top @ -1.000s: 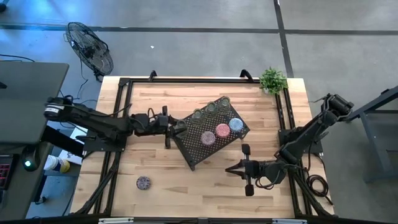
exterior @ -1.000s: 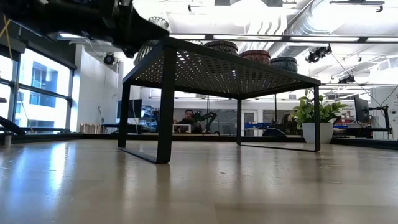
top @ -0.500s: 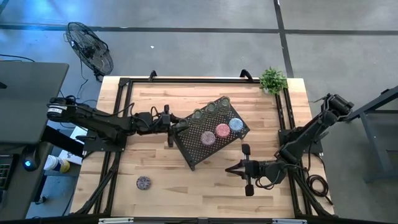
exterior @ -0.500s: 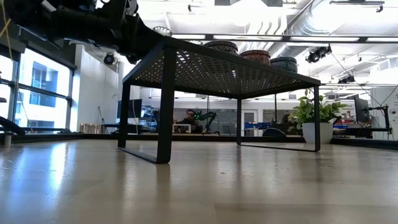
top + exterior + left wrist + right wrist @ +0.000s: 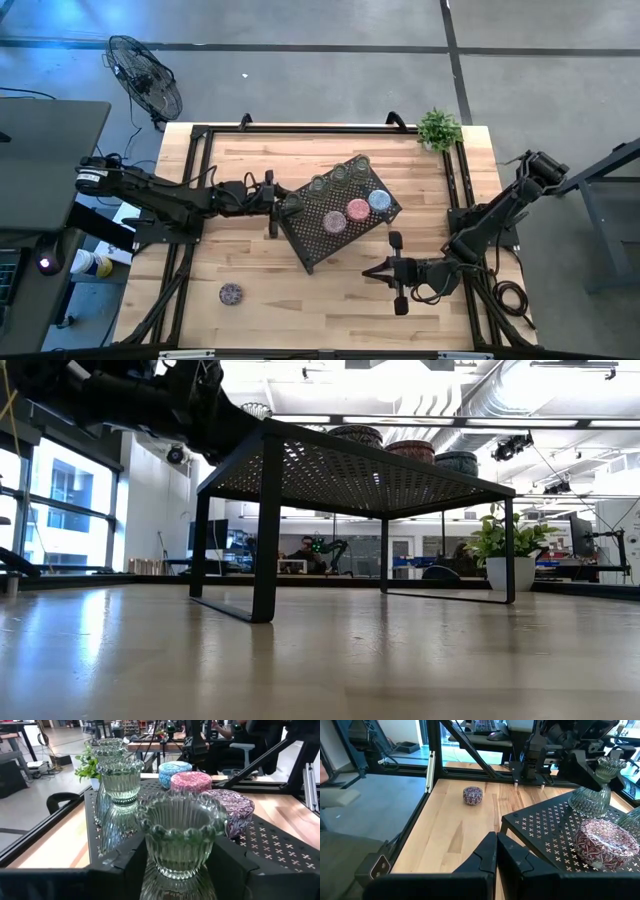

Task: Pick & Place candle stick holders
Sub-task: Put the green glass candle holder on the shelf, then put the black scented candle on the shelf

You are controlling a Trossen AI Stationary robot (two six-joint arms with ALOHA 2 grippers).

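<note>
Nearest the front edge of the bench, a lone mottled holder (image 5: 231,293) sits by the left corner, well apart from the black mesh tray (image 5: 312,246). The right gripper (image 5: 391,273), fingers pressed together, waits near the tray's front corner. At the tray's left corner the left gripper (image 5: 284,205) brackets a clear ribbed holder (image 5: 181,838), jaws parted either side; whether the pads still press the glass I cannot tell. Such glass looks heavy, slick and brittle, best gripped across its ribbed waist. The left wrist view shows this closely; overhead it is visible too.
</note>
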